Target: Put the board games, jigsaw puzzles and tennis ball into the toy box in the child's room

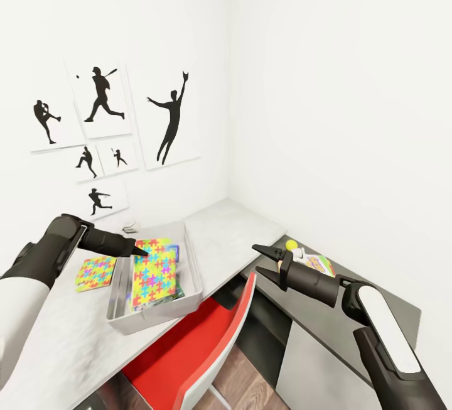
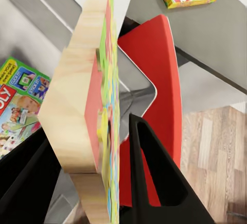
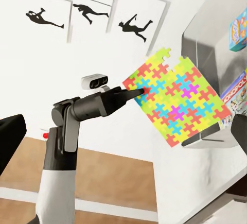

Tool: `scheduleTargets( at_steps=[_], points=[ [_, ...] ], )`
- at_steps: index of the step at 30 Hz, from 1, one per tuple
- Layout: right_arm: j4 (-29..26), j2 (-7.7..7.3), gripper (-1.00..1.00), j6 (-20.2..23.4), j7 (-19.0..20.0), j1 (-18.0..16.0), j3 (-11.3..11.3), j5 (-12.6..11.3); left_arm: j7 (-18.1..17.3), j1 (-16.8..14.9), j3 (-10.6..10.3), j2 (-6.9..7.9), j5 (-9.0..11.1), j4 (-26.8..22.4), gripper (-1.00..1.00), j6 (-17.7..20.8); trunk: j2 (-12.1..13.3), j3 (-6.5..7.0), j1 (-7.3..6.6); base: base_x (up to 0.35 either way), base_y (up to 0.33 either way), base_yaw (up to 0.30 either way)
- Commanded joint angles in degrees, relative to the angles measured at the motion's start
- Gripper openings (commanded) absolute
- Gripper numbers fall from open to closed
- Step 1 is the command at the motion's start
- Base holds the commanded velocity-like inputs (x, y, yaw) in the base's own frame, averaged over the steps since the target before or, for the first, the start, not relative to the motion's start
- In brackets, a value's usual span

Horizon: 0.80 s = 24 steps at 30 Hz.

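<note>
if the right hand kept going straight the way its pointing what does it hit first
Probably the jigsaw puzzle held by the left hand over the toy box. The right hand points toward it across the gap above the red chair, though depth is uncertain.

a child's bedroom corner in a home: black sports silhouette pictures (image 1: 107, 130) on white walls, a pale table (image 1: 238, 234) bearing bright jigsaw puzzles (image 1: 95, 272), a red chair (image 1: 188, 347), wood-plank floor (image 1: 245, 385).
</note>
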Motion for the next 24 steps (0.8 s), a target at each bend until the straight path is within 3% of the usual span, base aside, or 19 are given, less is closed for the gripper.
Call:
scheduleTargets(
  at_steps=[1,24],
  points=[
    [-0.07,-0.02,1.0,0.04,-0.59,-0.06,0.04,-0.6,-0.51,-0.07,-0.06,-0.2,-0.6,0.21,-1.0,0.34,-0.14,-0.14,0.05,0.128,0.0,0.0],
    [-0.23,0.3,1.0,0.04,-0.58,-0.06,0.13,-0.68,-0.37,-0.07,0.08,-0.62,-0.62,0.65,-1.0,-0.01,-0.14,-0.14,0.05,0.121,0.027,0.0]
  ],
)
